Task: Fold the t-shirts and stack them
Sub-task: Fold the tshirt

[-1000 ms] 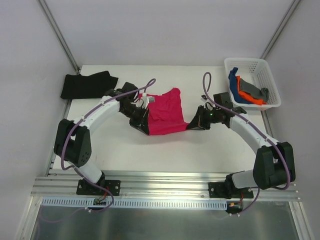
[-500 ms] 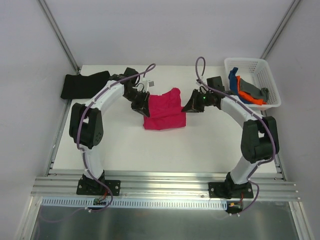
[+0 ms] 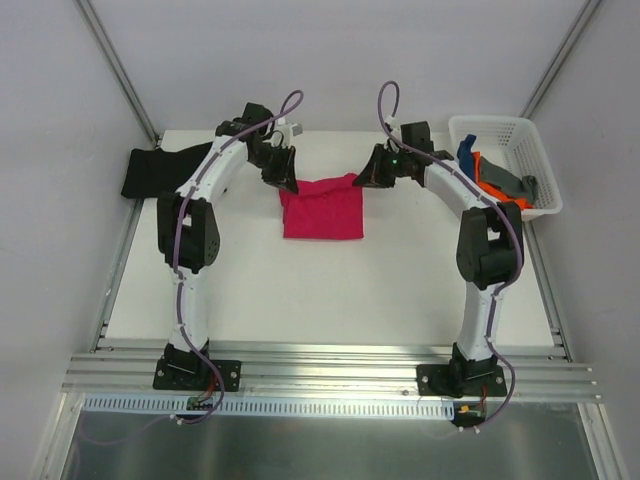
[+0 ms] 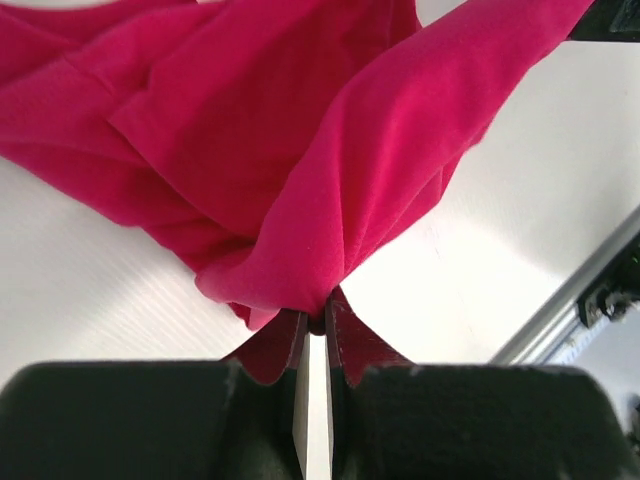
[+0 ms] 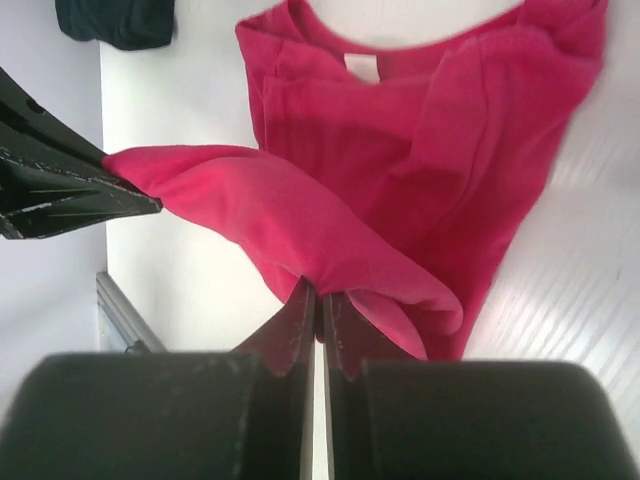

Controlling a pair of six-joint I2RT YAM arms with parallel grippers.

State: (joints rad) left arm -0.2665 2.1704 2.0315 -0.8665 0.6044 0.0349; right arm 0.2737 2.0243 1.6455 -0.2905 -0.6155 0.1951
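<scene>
Both arms stretch far forward from their bases, upper links standing nearly straight. The left arm (image 3: 192, 215) bends at the elbow and sends its forearm inward to the right. The right arm (image 3: 480, 225) mirrors it, forearm leaning inward to the left. Both wrists tip downward. The left gripper (image 3: 287, 182) and right gripper (image 3: 365, 180) face each other, apart, each with jaws pressed tight on a pinched fold of the crimson-pink t-shirt (image 3: 320, 212).

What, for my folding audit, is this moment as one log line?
left gripper: shut on crimson-pink t-shirt edge | right gripper: shut on same t-shirt | black t-shirt: far left | white basket: holds shirts
</scene>
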